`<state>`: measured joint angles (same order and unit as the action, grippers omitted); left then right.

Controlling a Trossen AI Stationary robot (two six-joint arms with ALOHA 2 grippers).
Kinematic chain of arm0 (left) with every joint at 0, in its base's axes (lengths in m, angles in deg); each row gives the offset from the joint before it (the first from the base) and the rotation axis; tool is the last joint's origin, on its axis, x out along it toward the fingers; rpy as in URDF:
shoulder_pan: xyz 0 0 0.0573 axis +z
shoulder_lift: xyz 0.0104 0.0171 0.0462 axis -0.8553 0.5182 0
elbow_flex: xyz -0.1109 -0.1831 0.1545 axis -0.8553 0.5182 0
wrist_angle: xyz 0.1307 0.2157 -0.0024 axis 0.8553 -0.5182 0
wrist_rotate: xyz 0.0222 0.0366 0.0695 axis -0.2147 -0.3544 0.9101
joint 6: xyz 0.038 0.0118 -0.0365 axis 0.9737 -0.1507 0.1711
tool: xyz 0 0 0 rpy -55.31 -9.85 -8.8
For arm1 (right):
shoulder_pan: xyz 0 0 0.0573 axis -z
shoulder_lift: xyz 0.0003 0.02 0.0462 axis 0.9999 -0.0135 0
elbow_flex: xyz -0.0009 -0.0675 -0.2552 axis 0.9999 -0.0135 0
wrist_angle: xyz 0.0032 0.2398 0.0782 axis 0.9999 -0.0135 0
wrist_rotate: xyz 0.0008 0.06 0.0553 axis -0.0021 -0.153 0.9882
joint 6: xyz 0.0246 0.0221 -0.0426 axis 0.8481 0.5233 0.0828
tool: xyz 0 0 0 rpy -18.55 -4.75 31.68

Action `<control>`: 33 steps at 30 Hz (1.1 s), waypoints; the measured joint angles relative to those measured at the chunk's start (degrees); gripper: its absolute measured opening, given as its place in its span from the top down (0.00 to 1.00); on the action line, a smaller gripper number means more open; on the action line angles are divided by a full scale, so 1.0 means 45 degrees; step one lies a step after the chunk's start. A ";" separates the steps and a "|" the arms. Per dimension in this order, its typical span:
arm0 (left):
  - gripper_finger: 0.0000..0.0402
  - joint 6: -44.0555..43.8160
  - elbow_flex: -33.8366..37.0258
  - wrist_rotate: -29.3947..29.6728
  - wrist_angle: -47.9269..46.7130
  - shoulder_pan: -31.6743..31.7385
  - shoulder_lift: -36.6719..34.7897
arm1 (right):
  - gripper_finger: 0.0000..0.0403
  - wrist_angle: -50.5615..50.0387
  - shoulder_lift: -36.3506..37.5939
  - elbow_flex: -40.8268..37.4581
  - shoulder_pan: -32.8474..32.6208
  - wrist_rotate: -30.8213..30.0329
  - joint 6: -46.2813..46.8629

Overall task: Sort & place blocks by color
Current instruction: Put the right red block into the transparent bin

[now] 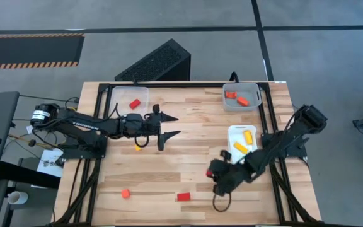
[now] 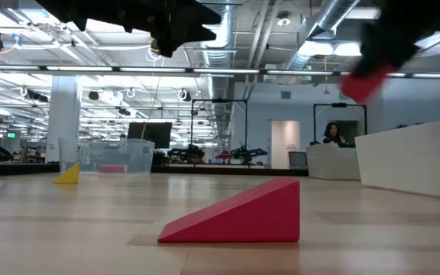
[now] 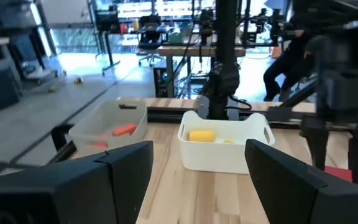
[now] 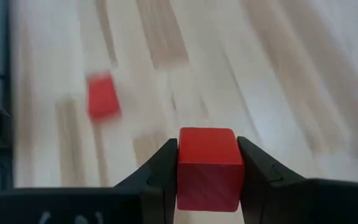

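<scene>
Gripping a red cube (image 4: 207, 167) between its fingers, right claw (image 4: 207, 177) hangs above table (image 1: 188, 139); red wedge (image 1: 183, 197) lies nearby. Left claw (image 1: 169, 126) waits wide open over yellow block (image 1: 138, 147).

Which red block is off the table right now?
The red cube clamped in the right gripper. The red wedge and the small red block lie on the table.

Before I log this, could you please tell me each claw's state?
Left claw: open, empty.
Right claw: closed on a red cube.
</scene>
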<state>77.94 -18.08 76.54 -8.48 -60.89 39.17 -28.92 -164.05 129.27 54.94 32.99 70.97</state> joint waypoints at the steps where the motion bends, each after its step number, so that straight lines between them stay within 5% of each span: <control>1: 0.40 0.0202 0.0000 0.0002 0.0079 -0.0076 0.0000 | 0.69 0.0661 0.0214 -0.0224 0.0247 0.0019 -0.0501; 15: 0.40 0.2193 -0.0015 0.0957 -0.0287 -0.1077 -0.0661 | 0.69 1.0142 0.2143 -0.4319 0.4310 0.3003 -0.4289; 25: 0.39 0.3073 0.0005 0.2409 -0.2087 -0.1752 -0.1027 | 0.69 1.2689 0.2201 -0.4420 0.6044 0.5021 -0.4744; 33: 0.32 0.5278 0.0005 0.2752 -0.0963 -0.2086 0.0062 | 0.69 1.3669 0.2201 -0.4420 0.6576 0.5453 -0.4222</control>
<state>101.69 -18.06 88.92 -12.81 -70.28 39.45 32.59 -154.15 109.38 84.53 57.53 51.97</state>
